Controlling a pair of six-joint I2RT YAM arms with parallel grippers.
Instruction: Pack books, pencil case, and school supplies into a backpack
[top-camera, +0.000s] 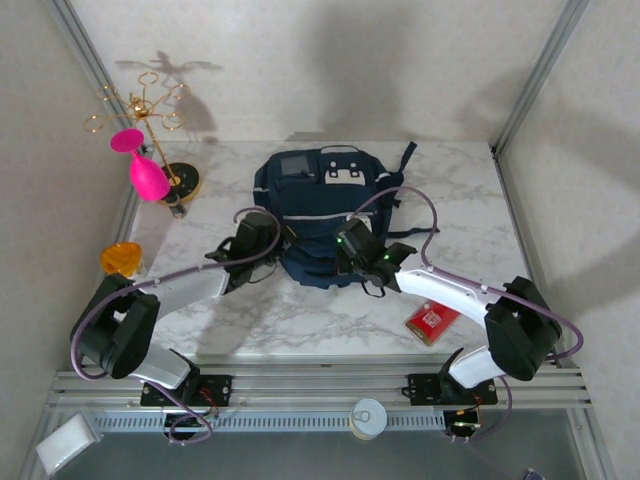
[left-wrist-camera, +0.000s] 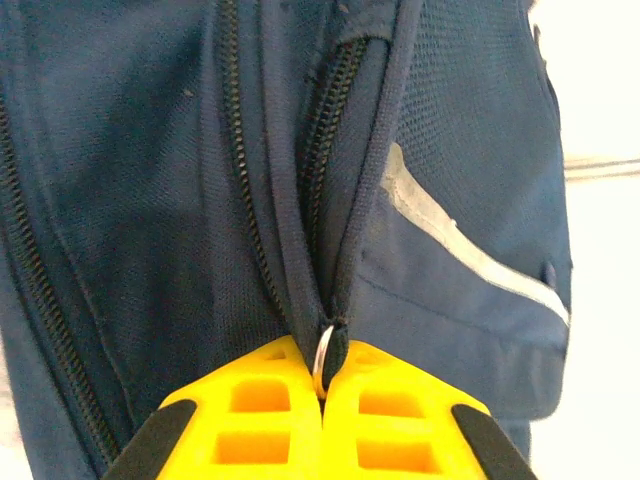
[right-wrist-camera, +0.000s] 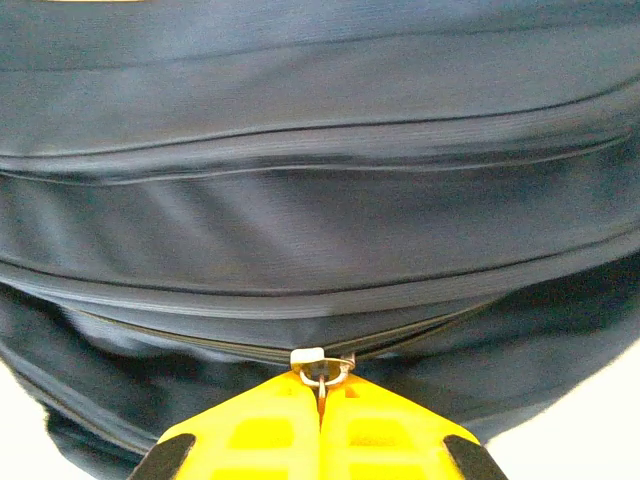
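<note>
Both your left gripper (left-wrist-camera: 322, 372) and right gripper (right-wrist-camera: 322, 388) are clamping zipper pulls (left-wrist-camera: 321, 348) on the backpack (top-camera: 318, 215); the red pack (top-camera: 433, 320) is showing white markings too small to read.

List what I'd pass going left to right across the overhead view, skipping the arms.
orange cup → pink goblet → backpack → red pack
</note>
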